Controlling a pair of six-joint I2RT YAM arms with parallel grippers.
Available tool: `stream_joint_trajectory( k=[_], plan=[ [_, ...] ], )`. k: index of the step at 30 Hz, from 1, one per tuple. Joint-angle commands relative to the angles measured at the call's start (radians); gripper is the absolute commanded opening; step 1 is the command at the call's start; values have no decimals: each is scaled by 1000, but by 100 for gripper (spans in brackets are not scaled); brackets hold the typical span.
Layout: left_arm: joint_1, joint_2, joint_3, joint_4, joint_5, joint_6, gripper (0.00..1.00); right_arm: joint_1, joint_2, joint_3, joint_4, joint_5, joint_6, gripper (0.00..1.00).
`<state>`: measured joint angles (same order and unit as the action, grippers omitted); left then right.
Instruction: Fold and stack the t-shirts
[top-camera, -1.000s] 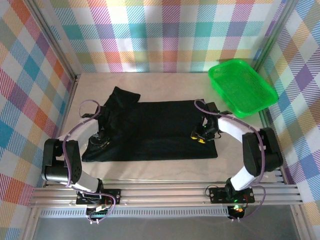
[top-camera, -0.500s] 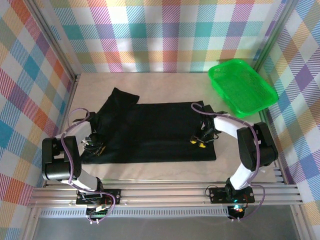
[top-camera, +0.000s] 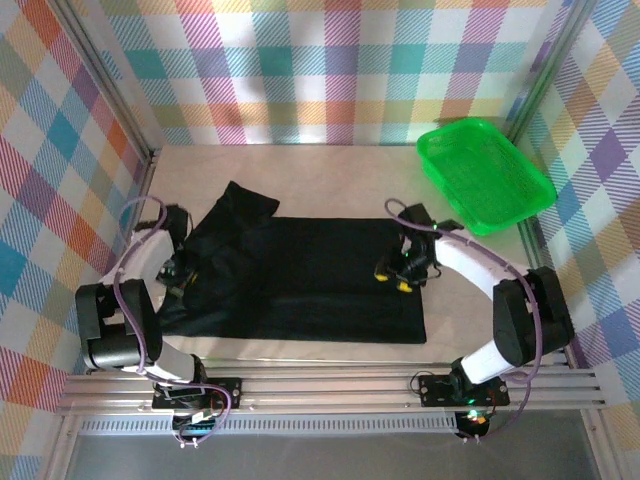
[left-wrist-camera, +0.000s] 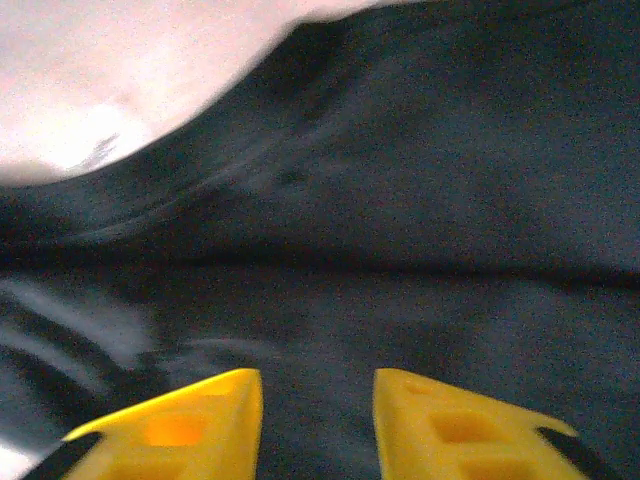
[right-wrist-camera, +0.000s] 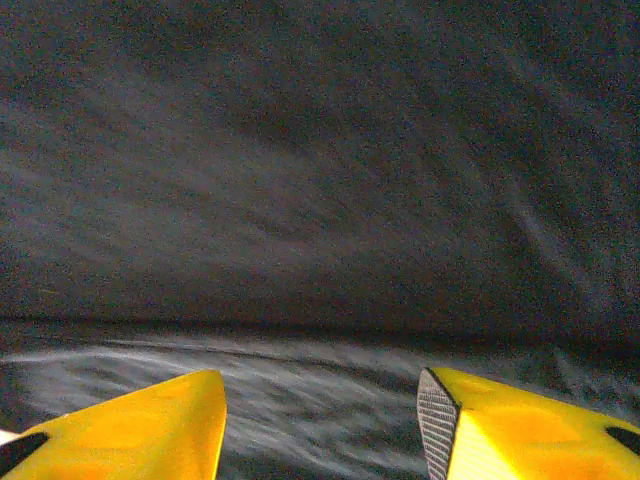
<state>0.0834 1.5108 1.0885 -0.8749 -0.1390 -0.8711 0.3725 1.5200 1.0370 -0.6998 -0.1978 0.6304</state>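
My left gripper (left-wrist-camera: 315, 385) is narrowly parted and my right gripper (right-wrist-camera: 320, 380) wider, both over one t-shirt (top-camera: 300, 275) edged by bare table (top-camera: 330, 175), with one basket (top-camera: 485, 175) well apart.

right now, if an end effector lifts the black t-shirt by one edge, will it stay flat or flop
Probably floppy: the black t-shirt lies limp with soft creases and a rumpled sleeve, so a lifted edge would likely sag. It looks thin, so a push would more likely bunch it on the table than slide it whole.
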Motion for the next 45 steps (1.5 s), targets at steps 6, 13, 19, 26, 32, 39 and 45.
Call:
stream_joint_trajectory(
  k=[6,13,19,26,32,39,45],
  plan=[
    [-75,532,679,77,87,61,48,-123,230,351,55,-5,-169,54],
    [-90,886,1165,58,46,221,50,-180,376,540,8,-35,-195,54],
    [-96,1020,1257,154,43,288,51,-183,381,547,17,-55,-168,54],
    [-123,1082,1279,169,56,336,48,-184,368,531,14,-57,-167,54],
    [-134,1106,1284,140,42,361,41,-182,375,515,22,-43,-156,53],
    [-135,1076,1283,79,-5,369,4,-176,397,534,-70,250,-84,52],
    [-143,997,1285,82,-9,352,0,-167,511,607,-96,360,-44,50]
  ],
)
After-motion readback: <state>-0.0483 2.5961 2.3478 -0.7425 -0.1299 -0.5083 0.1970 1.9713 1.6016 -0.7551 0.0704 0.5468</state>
